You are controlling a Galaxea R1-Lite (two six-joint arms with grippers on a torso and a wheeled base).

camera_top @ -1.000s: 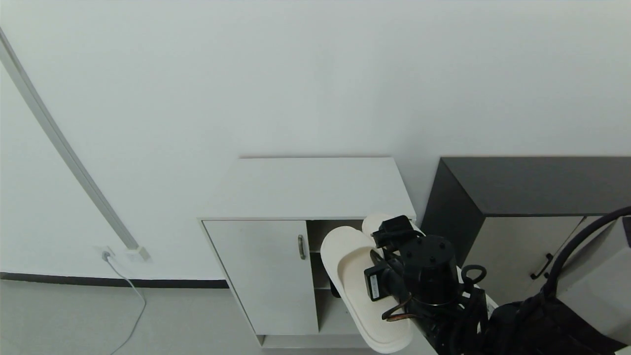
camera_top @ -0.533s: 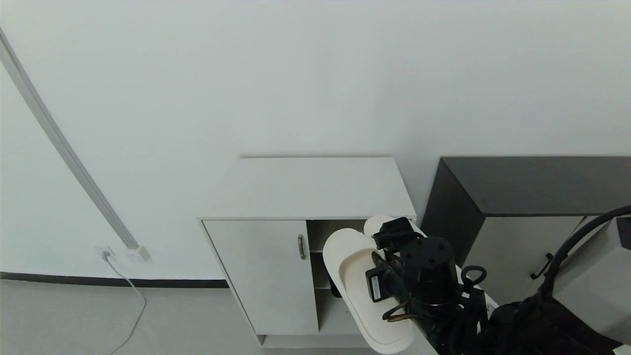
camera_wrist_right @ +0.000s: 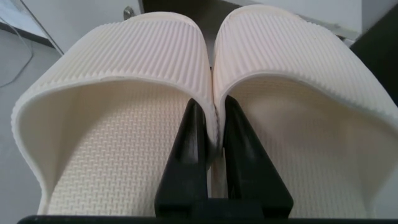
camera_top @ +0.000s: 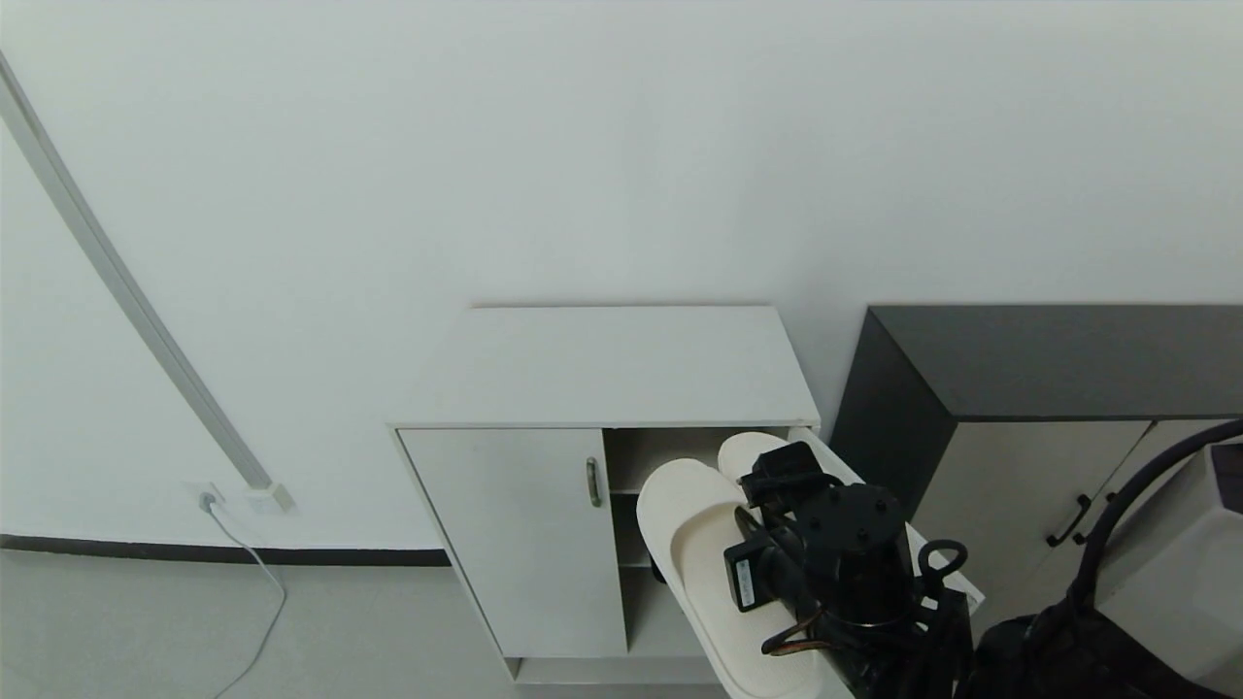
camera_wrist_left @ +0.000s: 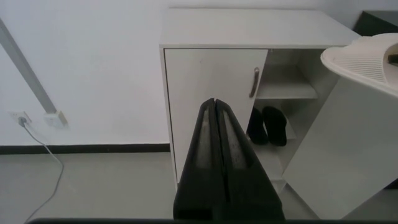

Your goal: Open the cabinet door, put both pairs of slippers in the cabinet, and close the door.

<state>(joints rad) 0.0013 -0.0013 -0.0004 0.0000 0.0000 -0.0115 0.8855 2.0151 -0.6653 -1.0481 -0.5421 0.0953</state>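
right wrist view: the right gripper (camera_wrist_right: 213,109) has its two black fingers (camera_wrist_right: 193,134) nearly closed, pinching together the inner side walls of a pair of white slippers (camera_wrist_right: 134,81). the slippers lie side by side, touching, with their ribbed straps pointing away from the wrist. in the head view the same pair (camera_top: 694,544) is held in the air just in front of the open right half of a white cabinet (camera_top: 602,369), toes towards the opening. the cabinet's right door (camera_wrist_left: 336,149) is swung open towards the robot, and the left door (camera_top: 515,534), with a small metal handle (camera_top: 592,482), is closed. a dark pair of slippers (camera_wrist_left: 267,124) stands on a lower shelf inside the open half. in the left wrist view the left gripper (camera_wrist_left: 214,104) has its fingers pressed together with nothing between them, and it is held well back from the cabinet, facing the closed left door. a dark cabinet (camera_top: 1020,359) stands just beside the white one, on the robot's right. a wall socket (camera_top: 209,502) with a trailing cable sits low on the wall to the left.
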